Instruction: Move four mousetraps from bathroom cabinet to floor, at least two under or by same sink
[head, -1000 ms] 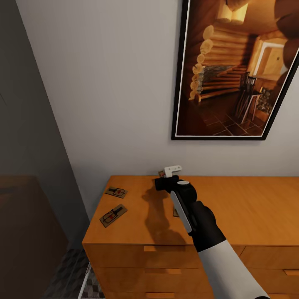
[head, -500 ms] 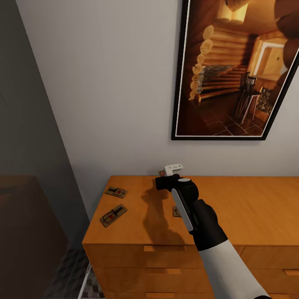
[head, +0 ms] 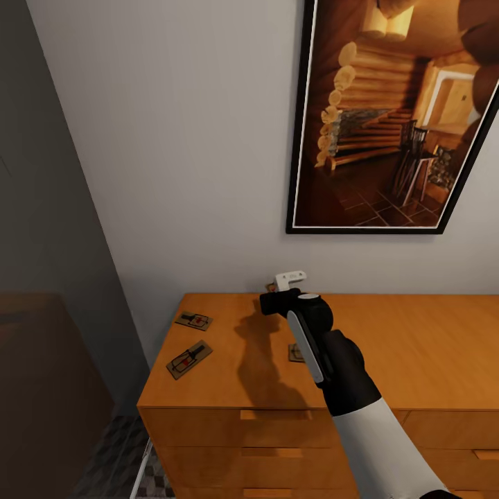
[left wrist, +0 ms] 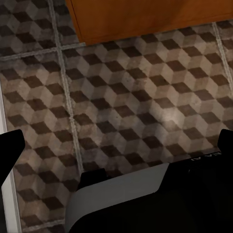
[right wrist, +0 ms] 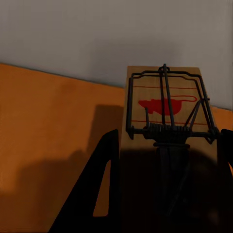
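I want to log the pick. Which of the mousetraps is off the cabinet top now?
The mousetrap between the right gripper's fingers, raised near the wall. The two at the cabinet's left end lie flat.

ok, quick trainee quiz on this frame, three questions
1. True or false: the right gripper is shut on a mousetrap.
2. How many other mousetraps lie on the cabinet top? A) one B) three C) four
3. What surface does the left wrist camera face?

Key:
1. True; the trap sits between the fingers, off the wood.
2. B: the far-left trap, the near-left trap, and the half-hidden trap behind the arm.
3. The cube-pattern floor tiles.
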### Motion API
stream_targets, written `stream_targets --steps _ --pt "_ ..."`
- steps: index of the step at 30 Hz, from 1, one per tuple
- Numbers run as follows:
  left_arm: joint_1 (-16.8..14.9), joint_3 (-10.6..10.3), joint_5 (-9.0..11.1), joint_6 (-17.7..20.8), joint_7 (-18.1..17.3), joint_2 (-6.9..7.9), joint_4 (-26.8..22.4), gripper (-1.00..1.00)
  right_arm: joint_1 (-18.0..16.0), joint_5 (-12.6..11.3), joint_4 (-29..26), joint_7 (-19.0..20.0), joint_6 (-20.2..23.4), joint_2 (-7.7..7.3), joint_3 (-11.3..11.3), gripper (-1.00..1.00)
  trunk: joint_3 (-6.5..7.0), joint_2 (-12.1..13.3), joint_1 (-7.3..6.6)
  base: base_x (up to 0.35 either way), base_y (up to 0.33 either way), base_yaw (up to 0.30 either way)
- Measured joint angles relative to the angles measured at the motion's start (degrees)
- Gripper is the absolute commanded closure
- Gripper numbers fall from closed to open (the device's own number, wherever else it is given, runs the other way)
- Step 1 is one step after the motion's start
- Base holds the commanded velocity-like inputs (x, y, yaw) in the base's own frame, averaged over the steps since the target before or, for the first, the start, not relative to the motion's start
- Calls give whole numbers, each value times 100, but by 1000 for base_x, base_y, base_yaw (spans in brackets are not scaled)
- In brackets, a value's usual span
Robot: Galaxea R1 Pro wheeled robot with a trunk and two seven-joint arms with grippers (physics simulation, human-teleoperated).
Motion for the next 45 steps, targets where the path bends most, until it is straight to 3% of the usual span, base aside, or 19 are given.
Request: stream_targets --steps 22,45 --pt "1 0 0 0 0 0 2 -100 -208 -1 -7 0 227 0 0 100 0 0 1 -10 0 0" --pt "0 2 0 0 0 -1 1 -100 -211 -3 -1 -59 233 -1 5 100 0 1 3 -311 0 0"
